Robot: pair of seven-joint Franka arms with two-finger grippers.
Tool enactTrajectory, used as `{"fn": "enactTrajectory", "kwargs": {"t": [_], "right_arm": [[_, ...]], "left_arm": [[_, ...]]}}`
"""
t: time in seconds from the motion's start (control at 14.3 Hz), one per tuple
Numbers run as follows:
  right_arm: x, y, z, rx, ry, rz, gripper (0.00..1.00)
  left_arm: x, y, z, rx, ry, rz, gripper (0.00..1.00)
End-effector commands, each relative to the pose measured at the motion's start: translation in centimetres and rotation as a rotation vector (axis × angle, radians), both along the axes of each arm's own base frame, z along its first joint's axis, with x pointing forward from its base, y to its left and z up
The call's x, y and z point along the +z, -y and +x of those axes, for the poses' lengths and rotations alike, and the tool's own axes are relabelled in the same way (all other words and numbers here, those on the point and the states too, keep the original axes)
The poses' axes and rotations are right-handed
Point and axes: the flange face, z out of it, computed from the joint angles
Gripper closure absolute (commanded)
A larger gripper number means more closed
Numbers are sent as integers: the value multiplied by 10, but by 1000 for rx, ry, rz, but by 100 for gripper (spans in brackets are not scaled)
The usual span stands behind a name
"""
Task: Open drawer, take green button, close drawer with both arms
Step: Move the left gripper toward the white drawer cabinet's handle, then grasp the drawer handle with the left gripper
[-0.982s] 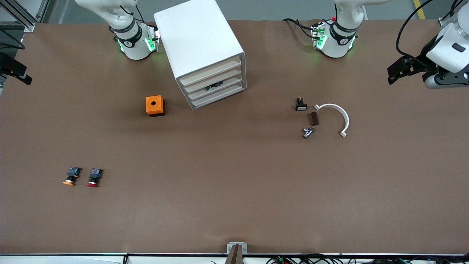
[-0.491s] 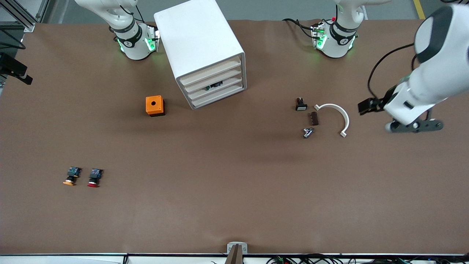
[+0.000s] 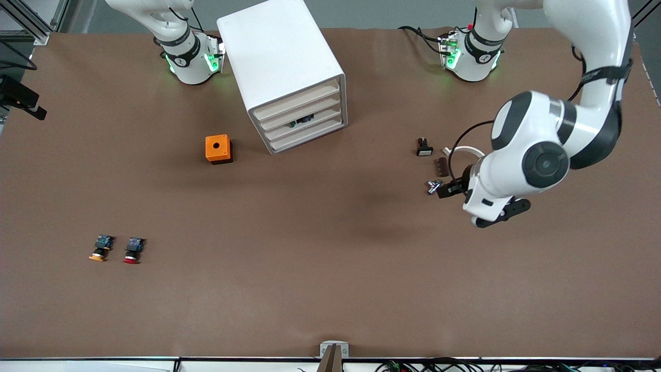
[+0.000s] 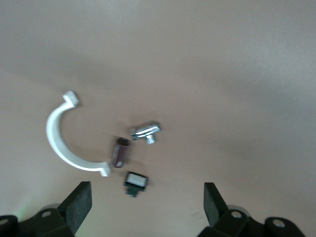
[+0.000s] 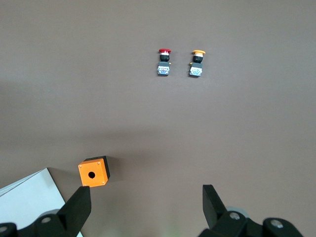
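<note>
Now the left arm has swung in from the frame's right edge — its left gripper (image 4: 143,210) hangs wide open and empty over the small parts at centre right. Meanwhile the right gripper (image 5: 143,207) waits high, spread, empty. Nothing has touched the drawer (image 3: 304,123), upper centre, shut, its long front slanting up-right — the button (image 3: 301,121) barely peeks out, heading unclear.

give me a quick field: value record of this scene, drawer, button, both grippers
drawer: third of four in the white cabinet, shut
button: partly visible in the gap above that drawer
left gripper: open, over the white curved clamp and small parts
right gripper: open, empty, above the orange box
</note>
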Motion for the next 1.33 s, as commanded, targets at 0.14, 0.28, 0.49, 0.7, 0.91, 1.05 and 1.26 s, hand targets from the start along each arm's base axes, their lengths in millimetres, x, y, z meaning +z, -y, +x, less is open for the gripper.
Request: {"fn": "enactTrajectory", "kwargs": {"t": [0.14,0.28,0.49,0.7,0.91,1.05,1.26], "right_arm": [[-3,-2,-6,12,-4,-16,0],[-3,-3,-6,14,-6,-16,0],[0,-2,-5,12,-1,-17,0],[0,1,-6,5,-2,-14,0],[2,-2,-5,10,4,-18,0],[1,-3,-4,12,4,-18,0],[1,-2,-4,10,3,-20,0]], "left_arm": [[-54,61,15,201,-21,-14,0],[-76,91,12,306,-25,-29,0],[-104,129,1,432,-40,-17,0],[-126,161,-21,622,-170,-6,0],[-150,194,-46,742,-274,38,0],[-168,204,-55,888,-411,46,0],[-187,211,-72,999,-573,66,2]]}}
